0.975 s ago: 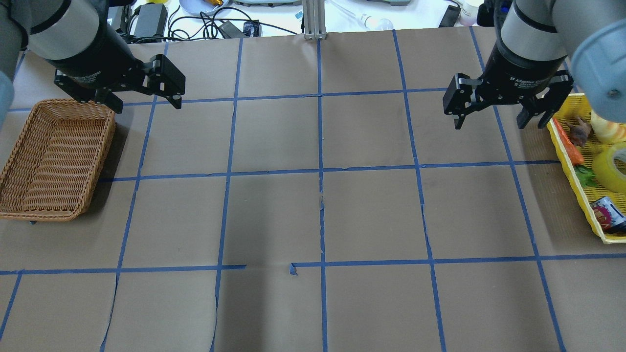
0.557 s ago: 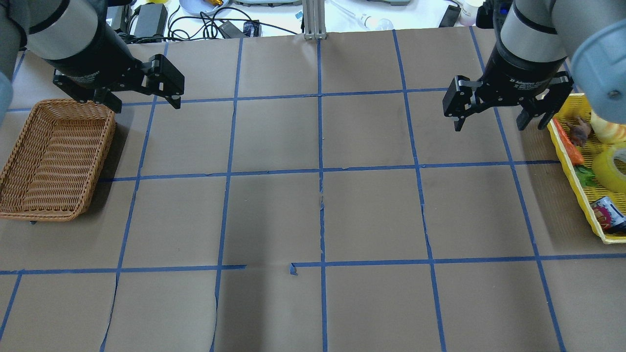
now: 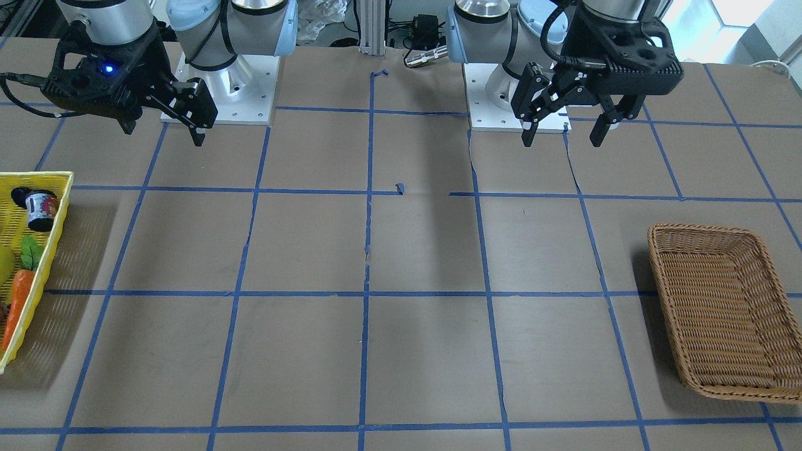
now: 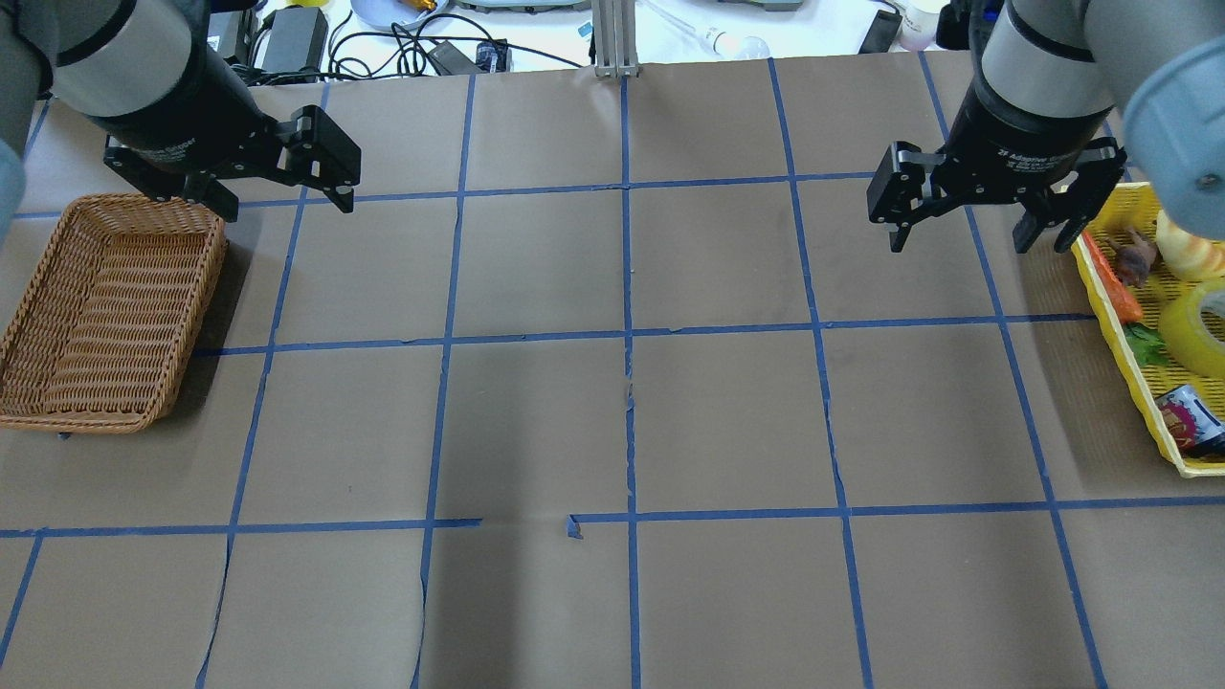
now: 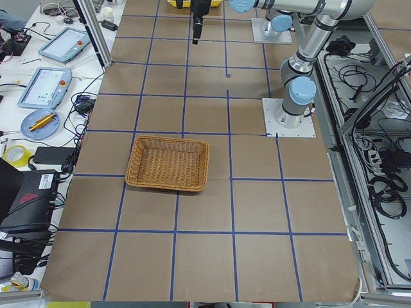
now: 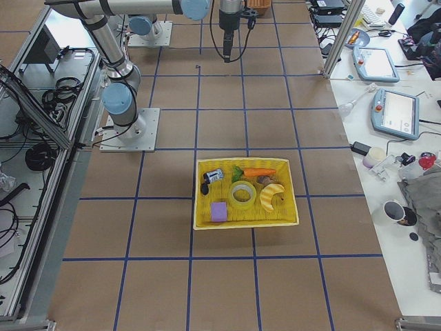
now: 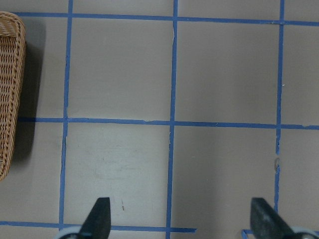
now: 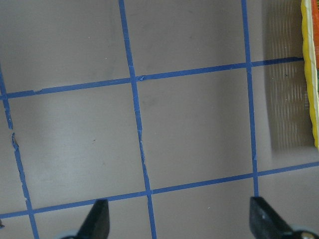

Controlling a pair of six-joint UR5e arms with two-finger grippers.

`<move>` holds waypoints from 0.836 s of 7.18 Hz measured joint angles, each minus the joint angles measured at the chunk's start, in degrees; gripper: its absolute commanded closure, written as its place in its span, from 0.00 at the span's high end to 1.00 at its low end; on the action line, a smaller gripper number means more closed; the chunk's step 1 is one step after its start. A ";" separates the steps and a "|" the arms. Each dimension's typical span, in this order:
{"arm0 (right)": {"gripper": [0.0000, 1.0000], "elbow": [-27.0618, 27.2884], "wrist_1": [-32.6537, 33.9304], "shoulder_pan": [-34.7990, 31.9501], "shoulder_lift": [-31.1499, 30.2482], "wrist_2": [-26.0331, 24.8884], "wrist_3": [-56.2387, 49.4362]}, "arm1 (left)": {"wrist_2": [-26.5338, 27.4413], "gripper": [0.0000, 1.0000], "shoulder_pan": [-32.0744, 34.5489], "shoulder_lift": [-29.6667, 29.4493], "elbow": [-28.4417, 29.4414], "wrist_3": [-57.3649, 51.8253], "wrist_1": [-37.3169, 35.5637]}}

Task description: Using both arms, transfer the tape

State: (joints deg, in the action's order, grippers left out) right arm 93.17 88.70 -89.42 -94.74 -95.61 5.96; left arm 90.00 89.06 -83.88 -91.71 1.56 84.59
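Observation:
The yellow tape roll (image 4: 1201, 330) lies flat in the yellow tray (image 4: 1115, 316) at the table's right end, and it also shows in the exterior right view (image 6: 242, 195). My right gripper (image 4: 976, 244) hangs open and empty above the table just left of the tray's far corner, apart from the tape. It also shows in the front view (image 3: 164, 134) and in its wrist view (image 8: 179, 219). My left gripper (image 4: 287, 209) hangs open and empty above the table beside the far corner of the wicker basket (image 4: 105, 316). It also shows in the front view (image 3: 561, 141).
The tray also holds a carrot (image 4: 1115, 282), a banana (image 4: 1187, 254), a small can (image 4: 1191, 416) and a purple block (image 6: 219, 211). The brown wicker basket (image 3: 720, 307) is empty. Blue tape lines grid the brown table. Cables and devices lie beyond the far edge.

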 measured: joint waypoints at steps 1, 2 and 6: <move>1.00 -0.05 0.63 0.60 0.11 -1.32 -3.48 | 0.02 1.00 -0.06 0.03 0.00 -0.17 0.01; 1.00 -0.28 2.03 2.54 0.29 -3.63 -10.37 | 0.00 1.00 -0.01 -0.06 0.06 -0.05 -0.04; 1.00 -0.50 5.32 20.00 1.38 -6.11 -34.66 | 0.06 1.00 -0.07 0.08 0.04 0.18 -0.09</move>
State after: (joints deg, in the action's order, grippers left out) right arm 92.67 94.02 -69.42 -93.36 -101.72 -28.70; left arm 90.06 88.99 -83.80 -91.67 1.74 84.50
